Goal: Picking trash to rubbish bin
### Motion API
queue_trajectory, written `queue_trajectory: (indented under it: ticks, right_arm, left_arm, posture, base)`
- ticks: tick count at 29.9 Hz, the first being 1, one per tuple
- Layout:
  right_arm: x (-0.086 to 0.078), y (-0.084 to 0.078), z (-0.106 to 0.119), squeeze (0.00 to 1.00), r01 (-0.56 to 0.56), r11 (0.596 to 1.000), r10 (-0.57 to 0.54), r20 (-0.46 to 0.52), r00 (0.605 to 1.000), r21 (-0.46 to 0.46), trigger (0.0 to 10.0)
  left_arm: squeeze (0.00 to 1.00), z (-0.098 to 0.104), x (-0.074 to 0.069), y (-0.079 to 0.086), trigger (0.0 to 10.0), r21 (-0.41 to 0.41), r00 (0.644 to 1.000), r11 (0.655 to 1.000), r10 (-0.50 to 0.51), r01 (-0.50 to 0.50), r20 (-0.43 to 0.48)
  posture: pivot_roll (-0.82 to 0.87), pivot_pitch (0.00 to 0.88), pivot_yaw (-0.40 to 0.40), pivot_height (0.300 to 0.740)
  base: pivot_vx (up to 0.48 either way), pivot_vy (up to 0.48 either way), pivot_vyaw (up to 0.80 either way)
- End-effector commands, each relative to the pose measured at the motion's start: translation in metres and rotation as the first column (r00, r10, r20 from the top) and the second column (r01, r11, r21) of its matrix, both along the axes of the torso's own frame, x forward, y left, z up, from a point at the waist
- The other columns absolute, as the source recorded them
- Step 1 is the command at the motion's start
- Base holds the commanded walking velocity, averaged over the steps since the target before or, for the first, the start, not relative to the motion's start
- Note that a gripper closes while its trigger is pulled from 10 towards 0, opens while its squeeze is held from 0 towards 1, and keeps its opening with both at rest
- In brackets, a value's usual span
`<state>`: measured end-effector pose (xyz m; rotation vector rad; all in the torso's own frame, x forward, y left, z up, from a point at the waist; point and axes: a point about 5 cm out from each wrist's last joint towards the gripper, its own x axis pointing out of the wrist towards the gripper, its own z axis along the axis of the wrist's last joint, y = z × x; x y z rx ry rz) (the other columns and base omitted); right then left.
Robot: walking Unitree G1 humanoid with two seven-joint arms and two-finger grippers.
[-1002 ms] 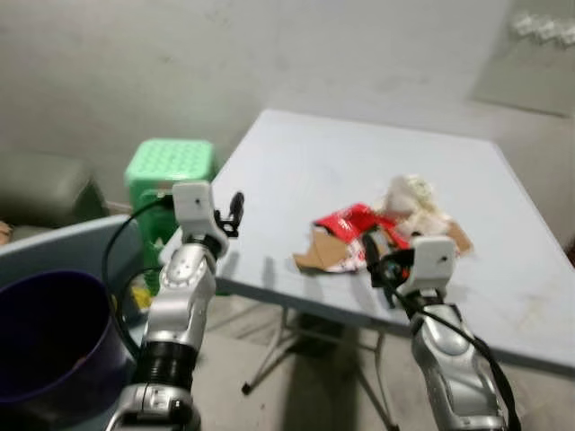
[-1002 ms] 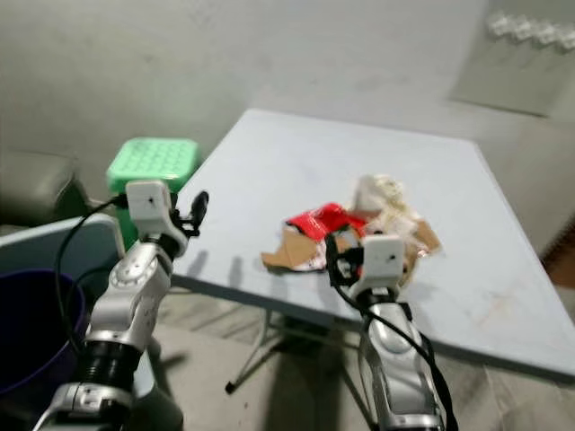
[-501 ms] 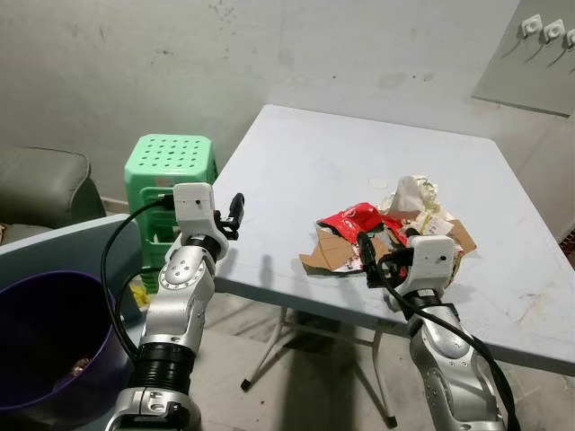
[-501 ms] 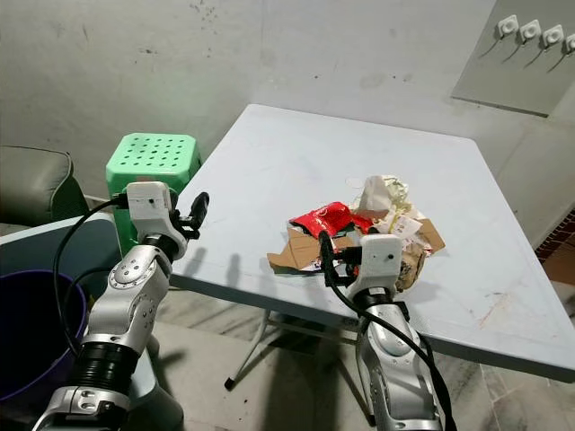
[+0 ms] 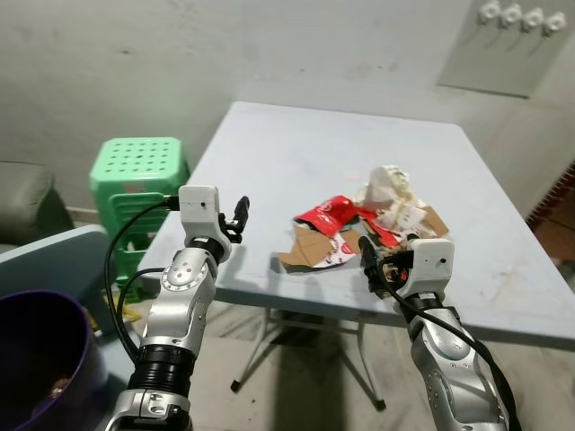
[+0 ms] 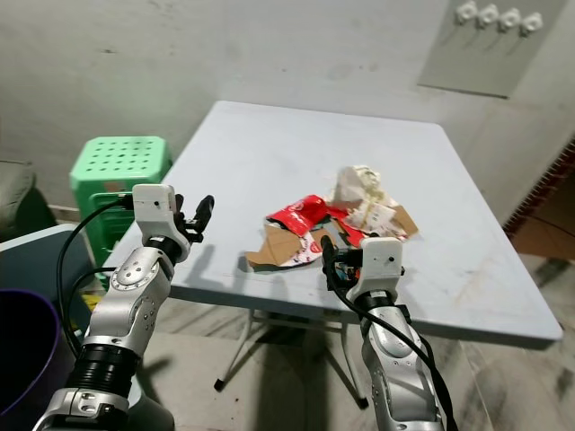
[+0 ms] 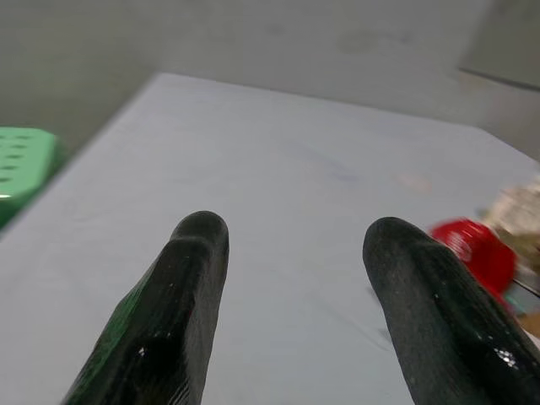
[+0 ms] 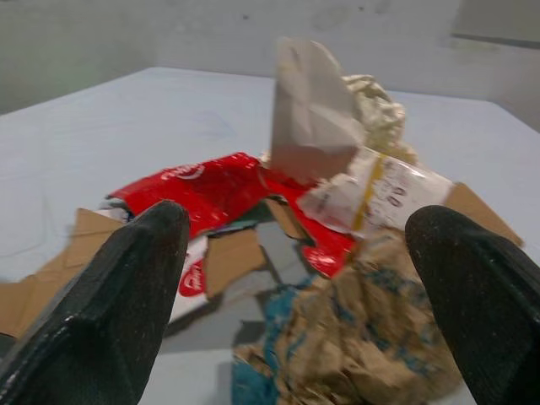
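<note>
My right pincer (image 6: 329,258) hangs at the near edge of a pale grey table (image 6: 296,153), its two black fingers spread wide and holding nothing. Just ahead of its fingertips lies the trash pile (image 8: 337,211): a red wrapper (image 8: 202,190) and flat cardboard pieces (image 6: 269,247) toward its left, crumpled brown-and-blue paper (image 8: 354,354) nearest, a white wrapper (image 8: 312,105) standing up behind. My left pincer (image 7: 291,245) is also open and empty, well to the left of the pile, over bare tabletop. The purple rubbish bin (image 5: 40,359) sits low, behind and left of my left arm. To grasp well, I judge I should ease forward, straddle the crumpled paper, and close low so the loose sheets do not slide away.
</note>
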<state>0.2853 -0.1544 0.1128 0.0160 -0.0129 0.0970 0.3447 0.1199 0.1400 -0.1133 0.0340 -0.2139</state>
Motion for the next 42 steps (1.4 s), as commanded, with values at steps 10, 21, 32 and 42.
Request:
queue_trajectory:
  ticks: [10,21,32,42]
  right_arm:
    - [0.0,-0.007,0.003,0.0,0.033,0.999,-0.033,-0.004,0.999,-0.03,10.0]
    - [-0.002,-0.012,0.007,0.0,0.084,0.996,-0.083,0.017,0.996,-0.011,10.0]
    - [-0.006,-0.018,0.008,0.0,0.075,0.996,-0.073,0.033,0.997,-0.052,10.0]
    - [-0.008,-0.014,0.009,0.0,0.081,0.996,-0.079,0.034,0.996,-0.042,10.0]
  left_arm:
    - [0.0,-0.012,-0.025,-0.02,10.0,0.071,0.983,0.981,-0.182,0.183,-0.013]
    - [0.0,0.005,-0.019,-0.018,10.0,0.072,0.981,0.98,-0.189,0.186,0.034]
    - [0.0,0.008,-0.034,-0.024,10.0,0.197,0.944,0.935,-0.318,0.296,0.09]
    - [0.0,0.017,-0.026,-0.02,10.0,0.129,0.957,0.958,-0.269,0.255,0.105]
  posture:
    - [-0.02,0.0,-0.075,0.74]
    - [-0.03,0.0,-0.06,0.74]
    - [-0.03,0.0,-0.048,0.74]
    - [-0.04,0.0,-0.044,0.74]
  base:
    - [0.0,0.0,-0.14]
    - [0.0,0.0,0.0]
    - [0.0,0.0,0.0]
    - [0.0,0.0,0.0]
